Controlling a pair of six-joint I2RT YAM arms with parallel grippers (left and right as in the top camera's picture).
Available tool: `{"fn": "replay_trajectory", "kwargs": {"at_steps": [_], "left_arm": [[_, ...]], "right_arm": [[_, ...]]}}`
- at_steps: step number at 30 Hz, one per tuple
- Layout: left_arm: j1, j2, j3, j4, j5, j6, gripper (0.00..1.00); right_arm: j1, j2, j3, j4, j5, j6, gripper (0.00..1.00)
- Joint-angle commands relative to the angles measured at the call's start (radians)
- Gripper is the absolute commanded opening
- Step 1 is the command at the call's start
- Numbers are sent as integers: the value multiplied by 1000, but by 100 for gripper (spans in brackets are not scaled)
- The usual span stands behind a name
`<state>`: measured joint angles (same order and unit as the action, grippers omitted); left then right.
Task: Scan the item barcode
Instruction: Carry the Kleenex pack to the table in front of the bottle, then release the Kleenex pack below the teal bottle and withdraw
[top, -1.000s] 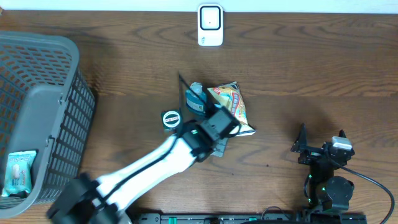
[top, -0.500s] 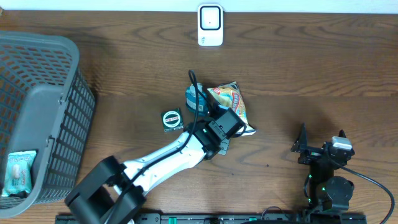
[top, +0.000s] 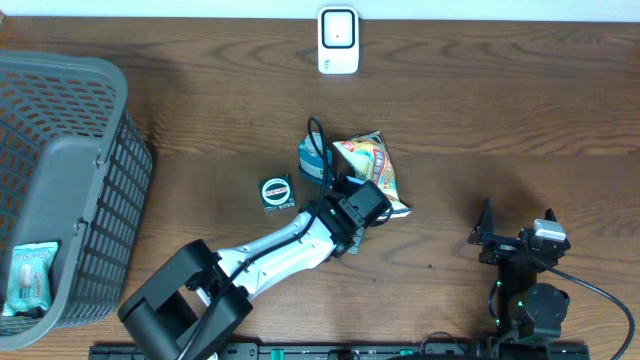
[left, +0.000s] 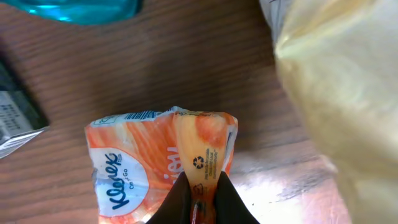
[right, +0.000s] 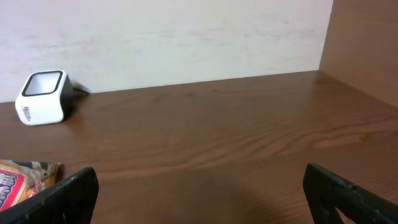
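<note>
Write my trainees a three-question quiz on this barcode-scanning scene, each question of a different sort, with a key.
1. True or false: the left gripper is shut on the Kleenex pack.
2. Where does the scanner stand? A) at the table's far edge B) inside the basket C) under the snack bag
3. Fill in: the right gripper has its jaws ____ and holds nothing.

Key: 1 true; 2 A; 3 open.
</note>
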<state>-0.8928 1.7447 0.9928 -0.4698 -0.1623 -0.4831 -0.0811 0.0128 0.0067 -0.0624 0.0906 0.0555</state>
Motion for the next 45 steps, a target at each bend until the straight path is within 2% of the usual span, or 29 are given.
{"fn": "replay_trajectory", "kwargs": {"at_steps": [1, 5, 6, 7, 8, 9, 17, 21, 24, 27, 31, 32, 34, 38, 41, 45], "left_arm": [[0, -23, -6, -13, -49, -7, 7], [0, -23, -6, -19, -65, 3, 9], [0, -23, -6, -19, -72, 3, 14], [0, -23, -7, -19, -76, 3, 35], [0, -23, -7, -19, -79, 3, 70], [0, -23, -6, -19, -79, 2, 97], [0, -147, 64, -132, -109, 3, 100], [0, -314, 159, -220, -222, 11, 100], [0, -459, 207, -220, -300, 77, 99], [1, -606, 223, -186, -477, 117, 99], [45, -775, 223, -112, -803, 177, 99], [87, -823, 223, -90, -920, 184, 99], [177, -881, 223, -71, -1035, 184, 99], [440, -960, 223, -71, -1044, 183, 99], [671, -976, 223, -71, -951, 183, 99], [1007, -946, 223, -136, -624, 159, 99]], "right_arm": [[-3, -3, -1, -2, 8, -12, 99], [-3, -3, -1, -2, 8, -12, 99], [-3, -3, -1, -2, 8, -12, 99], [-3, -3, -1, -2, 8, -12, 99], [-3, -3, -1, -2, 8, -12, 99], [-3, -3, -1, -2, 8, -12, 99], [-3, -3, -1, -2, 8, -12, 99], [-3, -3, -1, -2, 8, -12, 99], [-3, -3, -1, -2, 8, -12, 99], [-3, -3, -1, -2, 8, -12, 99], [-3, -3, -1, -2, 8, -12, 99], [-3, -3, -1, -2, 8, -12, 99], [-3, -3, -1, -2, 8, -12, 99], [-3, -3, -1, -2, 8, -12, 99], [-3, -3, -1, -2, 8, -12, 99], [-3, -3, -1, -2, 8, -12, 99]]}}
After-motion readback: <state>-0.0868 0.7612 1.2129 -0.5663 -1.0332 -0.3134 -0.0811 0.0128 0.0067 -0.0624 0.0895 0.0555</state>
